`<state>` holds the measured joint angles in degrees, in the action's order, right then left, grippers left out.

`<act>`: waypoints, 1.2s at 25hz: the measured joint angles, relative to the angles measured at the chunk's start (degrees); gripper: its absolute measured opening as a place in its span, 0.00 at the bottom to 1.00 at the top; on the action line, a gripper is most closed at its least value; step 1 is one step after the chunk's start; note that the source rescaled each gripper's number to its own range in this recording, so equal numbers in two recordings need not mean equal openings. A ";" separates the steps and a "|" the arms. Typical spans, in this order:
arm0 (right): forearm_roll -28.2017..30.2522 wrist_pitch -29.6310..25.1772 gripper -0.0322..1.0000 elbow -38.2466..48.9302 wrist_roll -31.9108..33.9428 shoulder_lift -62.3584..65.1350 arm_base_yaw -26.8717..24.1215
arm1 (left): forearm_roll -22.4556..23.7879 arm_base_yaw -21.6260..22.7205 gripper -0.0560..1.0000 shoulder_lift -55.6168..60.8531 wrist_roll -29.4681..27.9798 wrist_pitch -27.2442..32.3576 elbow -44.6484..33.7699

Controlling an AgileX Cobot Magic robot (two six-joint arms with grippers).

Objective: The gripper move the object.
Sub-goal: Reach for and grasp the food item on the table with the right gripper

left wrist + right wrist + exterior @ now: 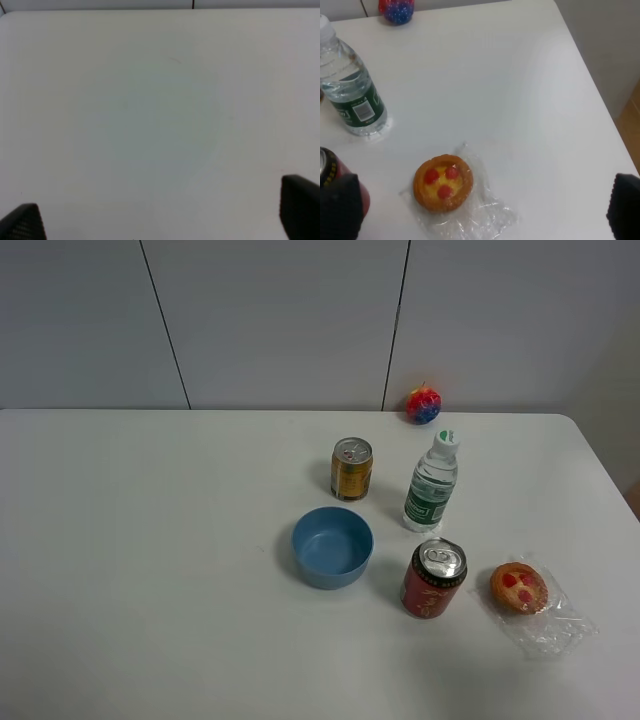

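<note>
The object, a round orange-brown bun (519, 587) with red spots, lies in a crinkly clear wrapper on the white table at the front right. In the right wrist view the bun (443, 182) lies below and between the two black fingertips of my right gripper (481, 207), which is open, empty and above the table. My left gripper (160, 217) is open and empty over bare white table; only its two black fingertips (300, 207) show. Neither gripper shows in the exterior high view.
A red can (433, 578) stands just left of the bun. A water bottle (432, 481), a gold can (351, 469) and a blue bowl (332, 546) stand mid-table. A red-and-blue ball (424, 405) sits at the back wall. The table's right edge (600, 95) is near the bun.
</note>
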<state>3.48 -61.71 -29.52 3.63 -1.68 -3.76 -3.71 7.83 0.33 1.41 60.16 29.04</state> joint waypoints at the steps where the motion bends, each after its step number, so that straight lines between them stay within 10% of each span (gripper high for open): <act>1: 0.00 -1.02 1.00 -0.85 0.00 -1.95 0.00 | 0.00 0.00 1.00 0.00 0.00 0.00 0.00; 13: 0.00 -7.86 1.00 -19.57 -0.74 -32.01 0.00 | 0.00 0.00 1.00 0.00 0.00 0.00 0.00; 30: -0.66 -7.82 1.00 -20.33 -2.62 -54.18 0.00 | 0.05 0.00 1.00 0.00 0.00 0.00 0.00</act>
<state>2.81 -69.54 -49.85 1.01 -55.87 -3.76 -3.66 7.83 0.33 1.41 60.16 29.04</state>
